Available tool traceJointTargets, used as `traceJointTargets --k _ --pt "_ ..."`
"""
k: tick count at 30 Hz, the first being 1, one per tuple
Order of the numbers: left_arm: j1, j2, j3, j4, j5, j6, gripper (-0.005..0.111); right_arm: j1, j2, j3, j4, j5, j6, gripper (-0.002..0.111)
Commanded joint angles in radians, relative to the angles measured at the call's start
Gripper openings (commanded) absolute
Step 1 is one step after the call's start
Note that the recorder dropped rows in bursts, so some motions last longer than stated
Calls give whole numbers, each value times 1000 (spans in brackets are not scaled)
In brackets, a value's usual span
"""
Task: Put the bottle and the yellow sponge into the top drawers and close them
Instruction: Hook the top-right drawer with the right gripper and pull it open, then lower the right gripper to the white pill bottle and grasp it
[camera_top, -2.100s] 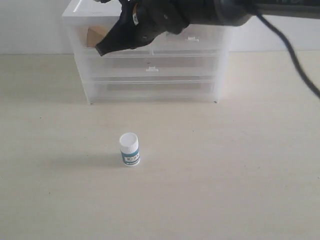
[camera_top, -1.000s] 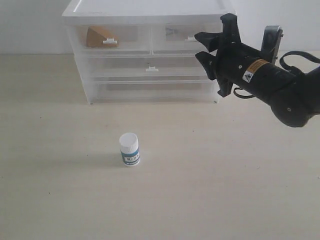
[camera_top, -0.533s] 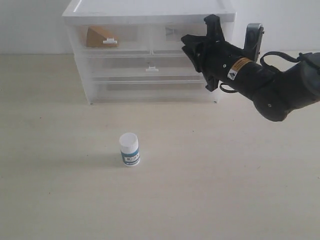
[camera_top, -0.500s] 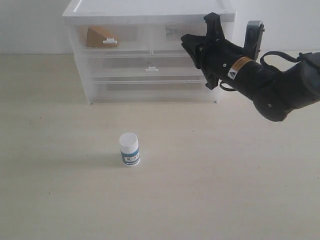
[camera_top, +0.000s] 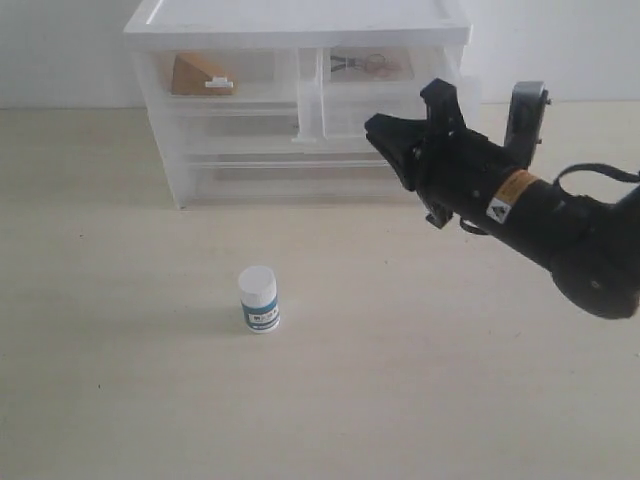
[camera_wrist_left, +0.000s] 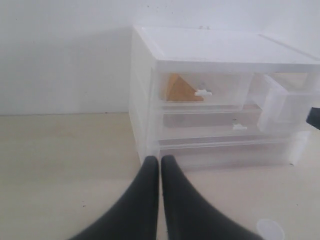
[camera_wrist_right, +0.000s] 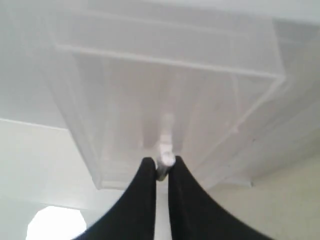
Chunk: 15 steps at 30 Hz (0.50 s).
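1. The bottle stands upright with its long axis vertical and its cap up. It is near the middle of the bench, slightly toward the left edge.
2. It is smooth white plastic, round, with a teal label facing the near edge.
3. The sponge, a porous wedge, lies inside the shut top left drawer of the white-framed chest at the far edge. It looks orange-tan through the cloudy plastic.
4. The top right drawer juts out of the chest. The right gripper is clamped on its white tab handle.
5. The left gripper hangs over the bench, its dark fingers pressed together and empty.
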Motion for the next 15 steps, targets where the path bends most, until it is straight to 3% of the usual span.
traceJointTargets --k 1,11,13,15 --pt "-6 -1 4 2 -3 -3 4 2 -122 180 -68 5 -124 0" --pt "-6 -1 4 2 -15 -3 4 2 -224 268 -198 5 -114 0" --pt "-6 -1 4 2 -15 -3 4 2 -224 268 -198 5 -97 6" --pt "-6 -1 4 2 -15 -3 4 2 -224 268 -211 55 -101 19"
